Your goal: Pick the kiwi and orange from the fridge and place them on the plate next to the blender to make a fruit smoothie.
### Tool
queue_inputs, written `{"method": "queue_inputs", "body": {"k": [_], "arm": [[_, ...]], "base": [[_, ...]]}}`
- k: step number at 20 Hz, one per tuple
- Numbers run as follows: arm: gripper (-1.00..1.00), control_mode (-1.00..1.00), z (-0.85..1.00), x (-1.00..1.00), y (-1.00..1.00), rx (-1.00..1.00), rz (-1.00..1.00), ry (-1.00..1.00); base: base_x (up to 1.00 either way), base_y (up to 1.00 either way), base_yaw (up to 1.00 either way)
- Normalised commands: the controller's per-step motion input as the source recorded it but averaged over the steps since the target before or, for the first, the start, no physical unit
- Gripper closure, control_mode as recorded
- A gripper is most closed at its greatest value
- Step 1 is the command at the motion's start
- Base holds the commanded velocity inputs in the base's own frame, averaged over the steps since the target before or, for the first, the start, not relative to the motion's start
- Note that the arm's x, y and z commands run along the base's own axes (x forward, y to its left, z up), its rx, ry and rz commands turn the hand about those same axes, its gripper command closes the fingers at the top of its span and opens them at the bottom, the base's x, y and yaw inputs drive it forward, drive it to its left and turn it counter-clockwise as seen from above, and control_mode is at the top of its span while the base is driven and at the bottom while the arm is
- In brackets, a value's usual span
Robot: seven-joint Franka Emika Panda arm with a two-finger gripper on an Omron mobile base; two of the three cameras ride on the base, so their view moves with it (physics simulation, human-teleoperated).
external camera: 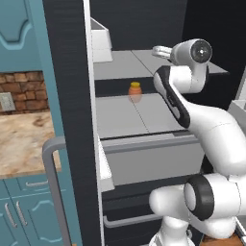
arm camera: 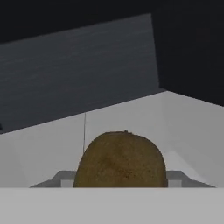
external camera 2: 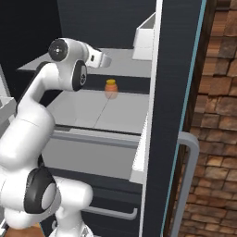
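The kiwi [arm camera: 120,159], a brown oval fruit, looms large at the bottom middle of the hand view, very close to the hand and over a white-grey shelf. The black fridge [external camera: 72,96] stands open and my arm reaches in at upper-shelf height. My gripper [external camera: 159,50] [external camera 2: 105,59] hovers just over that shelf [external camera: 125,65]. Its fingertips are hidden, so whether they are shut on the kiwi is unclear. The orange, the plate and the blender are out of view.
An orange-and-tan jar [external camera: 135,91] [external camera 2: 110,88] stands on the middle shelf. White door bins [external camera: 101,45] [external camera 2: 144,39] hang on the open doors. Drawers [external camera: 153,163] lie below. A marble counter [external camera: 24,139] is at the left, and a brick wall [external camera 2: 217,115] at the right.
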Motion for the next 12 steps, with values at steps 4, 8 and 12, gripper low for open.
{"method": "queue_inputs", "body": {"k": [4,8,12], "arm": [[1.0,-1.0,-0.17,-1.0,0.03,0.1,0.09,0.27],[1.0,-1.0,-0.9,-1.0,0.04,0.01,0.03,0.42],[1.0,-1.0,-1.0,-1.0,0.21,0.0,0.0,0.49]], "base": [[0.0,0.0,0.0],[0.0,0.0,0.0],[0.0,0.0,0.0]]}}
